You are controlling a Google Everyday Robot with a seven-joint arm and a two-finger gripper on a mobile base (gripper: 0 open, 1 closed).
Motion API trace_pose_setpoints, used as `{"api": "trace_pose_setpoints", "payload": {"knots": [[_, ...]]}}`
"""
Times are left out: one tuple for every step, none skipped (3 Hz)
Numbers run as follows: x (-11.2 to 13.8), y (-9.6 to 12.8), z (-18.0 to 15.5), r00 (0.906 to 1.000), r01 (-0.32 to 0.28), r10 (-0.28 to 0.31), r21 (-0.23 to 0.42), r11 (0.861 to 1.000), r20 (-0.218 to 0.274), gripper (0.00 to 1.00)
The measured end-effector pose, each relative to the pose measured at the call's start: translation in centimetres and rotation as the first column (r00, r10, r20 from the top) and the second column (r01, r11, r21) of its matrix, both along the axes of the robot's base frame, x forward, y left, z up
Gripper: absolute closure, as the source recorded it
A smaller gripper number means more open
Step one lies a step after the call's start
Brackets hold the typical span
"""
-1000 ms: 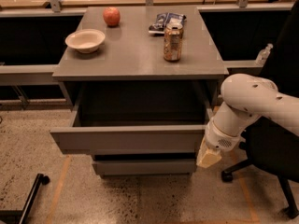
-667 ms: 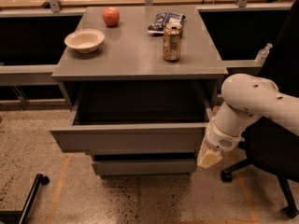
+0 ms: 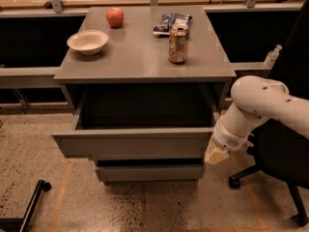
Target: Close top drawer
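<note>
1. Under the grey cabinet top [image 3: 140,57], the top drawer [image 3: 133,143] is standing pulled well out toward the camera. Its plain matte-grey front is spanning the cabinet's full width, with no handle showing.
2. Its inside is lying in dark shadow, so nothing within can be made out. Its side walls are reaching back into the cabinet's opening.
3. Below it, a lower drawer [image 3: 149,172] is sitting further back, showing only as a narrow grey strip under the open front.
4. At the front's right end, the gripper [image 3: 216,154] is hanging as a pale yellowish tip from the white arm [image 3: 260,105], right at the drawer's right corner. Whether it is touching cannot be told, but it is set shut.
5. Speckled floor [image 3: 145,207] is spreading in front of the drawer and to its left, with a black wheeled leg [image 3: 29,207] lying at the lower left. On the right, a black office chair [image 3: 285,153] is crowding close behind the arm.
6. The drawer's long axis is running left to right, parallel to the cabinet top's front edge. Its front is facing the camera, and its short axis is pointing straight back into the cabinet.
7. On the top, a bowl [image 3: 88,41], an apple [image 3: 115,17], a can [image 3: 178,43] and a snack bag [image 3: 171,23] are sitting back from the front edge.
</note>
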State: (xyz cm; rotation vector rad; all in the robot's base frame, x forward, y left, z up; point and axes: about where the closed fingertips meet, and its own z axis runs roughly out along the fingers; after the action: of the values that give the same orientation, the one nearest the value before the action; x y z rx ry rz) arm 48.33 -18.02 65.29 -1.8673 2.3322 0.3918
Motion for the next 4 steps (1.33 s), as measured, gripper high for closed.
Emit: {"api": "trace_pose_setpoints", "payload": {"knots": [[5.6,-0.6,-0.2,0.9956,-0.042,0.040,0.023,0.999,0.085,1.00],[5.7,-0.6,-0.3,0.9955,-0.042,0.040,0.022,0.999,0.086,1.00],[10.2,1.3,0.7,0.9784,-0.076,0.070,0.023,0.997,0.194,1.00],[17.0,3.3,2.1,0.9414,-0.106,0.091,0.030,0.994,0.325,1.00]]}}
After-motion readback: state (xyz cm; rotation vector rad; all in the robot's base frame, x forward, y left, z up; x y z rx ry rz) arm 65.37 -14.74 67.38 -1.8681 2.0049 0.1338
